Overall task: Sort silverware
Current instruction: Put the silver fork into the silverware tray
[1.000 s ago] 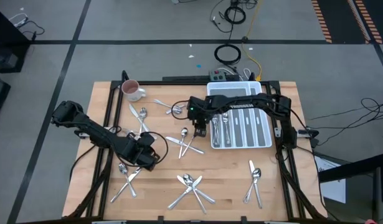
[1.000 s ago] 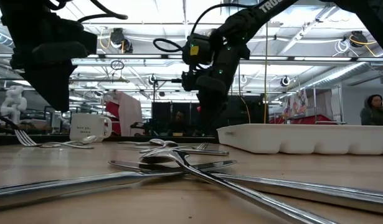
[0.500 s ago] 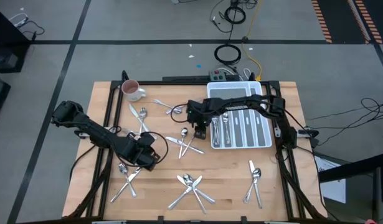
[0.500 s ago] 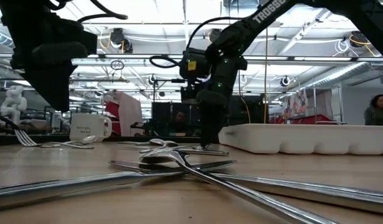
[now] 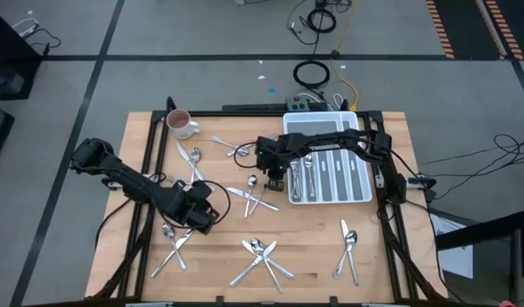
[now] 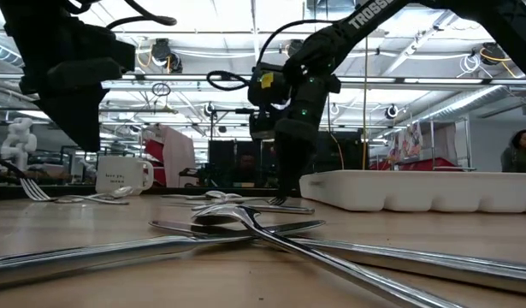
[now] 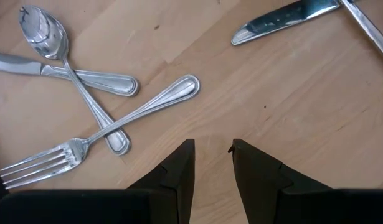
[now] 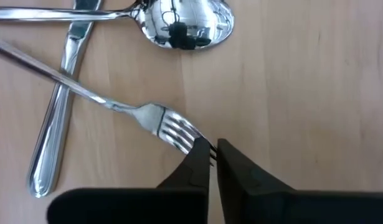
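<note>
Silverware lies scattered in small piles on the wooden table (image 5: 313,256). My right gripper (image 8: 213,154) is down at the table beside the white tray (image 5: 330,170), shut on a fork (image 8: 104,102) that lies across a knife (image 8: 57,118) next to a spoon (image 8: 188,22). This pile (image 5: 257,196) is at the table's middle, with the right gripper (image 5: 275,182) at its tray-side end. My left gripper (image 7: 213,149) hovers open over bare wood at the near left (image 5: 198,217), close to a crossed fork (image 7: 116,127), spoon (image 7: 73,81) and knife (image 7: 66,71). My right gripper pinches the ends of the fork's tines (image 8: 194,142) between its two fingertips. The fingers come steeply from above, at a slant across the fork. The fork lies flat on the table, its handle running away over the knife.
A white mug (image 5: 181,124) stands at the far left. The white divided tray holds sorted pieces. More piles lie at the near middle (image 5: 262,256), near right (image 5: 347,247) and far left (image 5: 193,158). A knife tip (image 7: 284,18) lies ahead of the left gripper.
My right gripper has sunk down to the table at the fork's tine end, shifting slightly away from the tray. The left arm and the silverware have stayed put.
</note>
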`<control>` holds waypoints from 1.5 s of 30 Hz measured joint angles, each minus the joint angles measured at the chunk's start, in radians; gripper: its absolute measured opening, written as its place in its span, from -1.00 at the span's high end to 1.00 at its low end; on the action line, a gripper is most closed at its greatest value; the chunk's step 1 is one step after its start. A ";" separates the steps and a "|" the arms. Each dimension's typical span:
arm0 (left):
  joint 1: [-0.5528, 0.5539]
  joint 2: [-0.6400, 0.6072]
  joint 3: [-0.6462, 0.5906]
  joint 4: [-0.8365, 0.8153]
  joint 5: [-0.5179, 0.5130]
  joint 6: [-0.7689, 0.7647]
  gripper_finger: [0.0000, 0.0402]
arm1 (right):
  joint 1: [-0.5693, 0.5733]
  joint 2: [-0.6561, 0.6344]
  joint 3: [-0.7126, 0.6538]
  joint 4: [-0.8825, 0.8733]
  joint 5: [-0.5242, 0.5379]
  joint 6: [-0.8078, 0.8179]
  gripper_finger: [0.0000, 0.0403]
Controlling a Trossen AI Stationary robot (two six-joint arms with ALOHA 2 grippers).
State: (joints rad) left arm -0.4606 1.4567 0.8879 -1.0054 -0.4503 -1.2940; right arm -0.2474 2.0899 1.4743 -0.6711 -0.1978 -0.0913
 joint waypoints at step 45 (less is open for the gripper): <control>0.000 0.000 0.000 0.002 -0.047 -0.002 0.43 | -0.224 -0.506 0.008 -0.702 -0.218 -0.344 1.00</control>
State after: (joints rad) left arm -0.4606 1.4567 0.8879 -1.0035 -0.4978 -1.2958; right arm -0.4714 1.5843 1.4818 -1.3734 -0.4156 -0.4348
